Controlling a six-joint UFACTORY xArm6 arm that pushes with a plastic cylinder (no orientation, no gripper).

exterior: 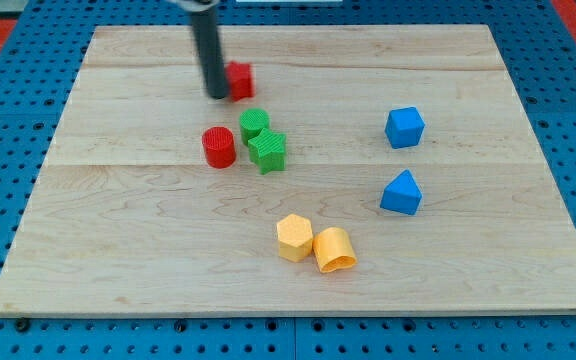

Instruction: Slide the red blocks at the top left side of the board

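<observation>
My tip [215, 96] rests on board [118, 240], touching left side of red star [240, 80], near view's top, left of centre. Rig has no claw, only bare rod, so nothing spread or pinching. Red cylinder [218, 147] sits lower, just beside green blocks [263, 140]. Step in hand, I judge: first red block engaged. Tip is on wrong side for leftward push; next move calls for going around to star's right side.

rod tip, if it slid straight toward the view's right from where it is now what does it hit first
My tip sits against the left side of the red block, so it would meet that block at once; contact looks made, though depth is unclear.
</observation>
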